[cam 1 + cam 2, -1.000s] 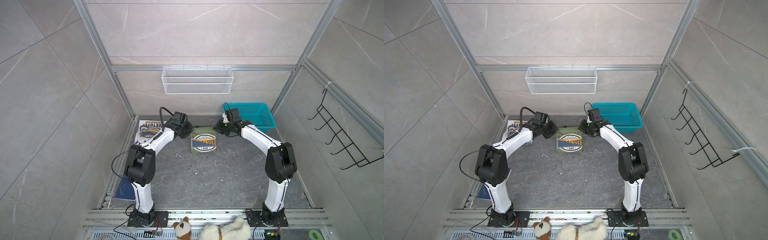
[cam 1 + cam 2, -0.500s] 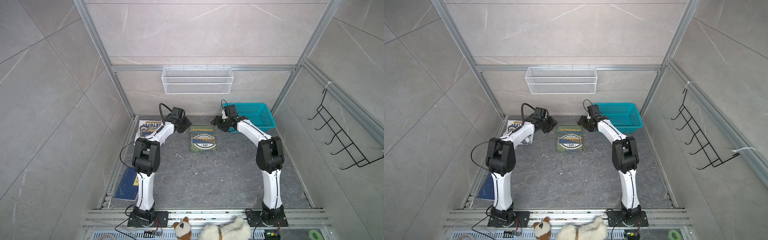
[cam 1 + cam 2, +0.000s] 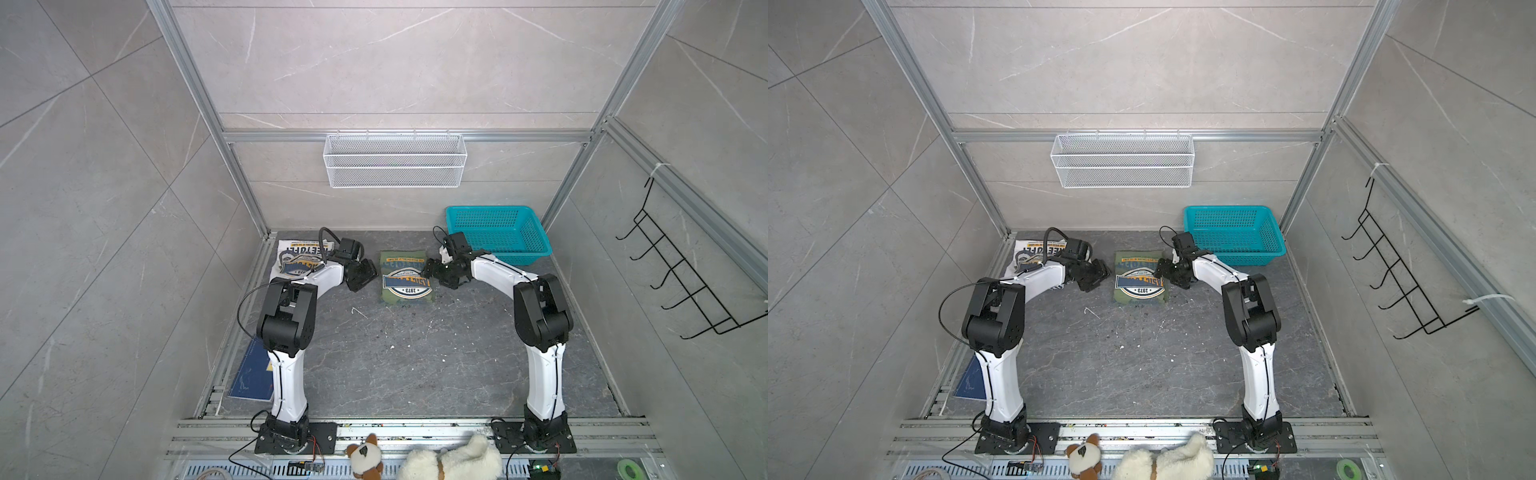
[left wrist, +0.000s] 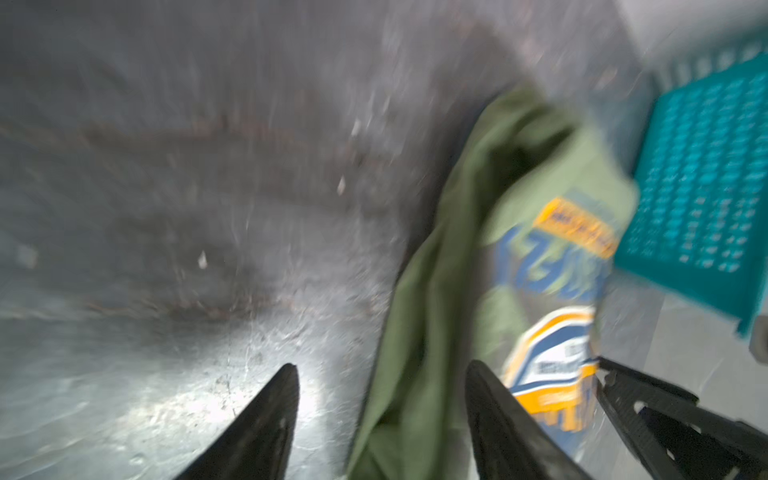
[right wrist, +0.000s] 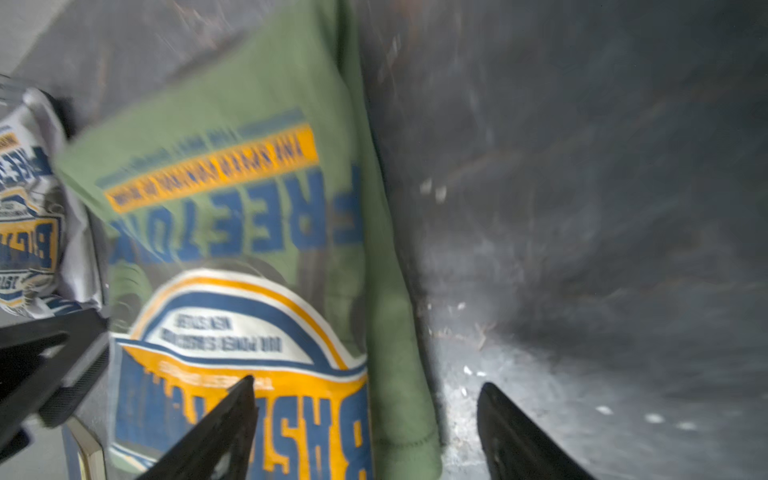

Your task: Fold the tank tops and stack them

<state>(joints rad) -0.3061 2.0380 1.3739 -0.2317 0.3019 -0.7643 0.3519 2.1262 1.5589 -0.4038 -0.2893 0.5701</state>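
- On the desk point(image 3: 395, 357), the folded olive tank top point(image 3: 405, 277) lay central; white tank top point(image 3: 291, 264) folded at far left, apart.
- Both empty, jaws wide: left end effector point(image 3: 362, 275) and right end effector point(image 3: 437, 273) flanked the olive tank top.
- Cloth soft, light, floppy; judged best pinched at both folded side edges.

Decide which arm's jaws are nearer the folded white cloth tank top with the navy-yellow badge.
Left. The left jaws sit between the white tank top and the folded olive green cloth tank top; the right jaws are beyond the olive top's other side.
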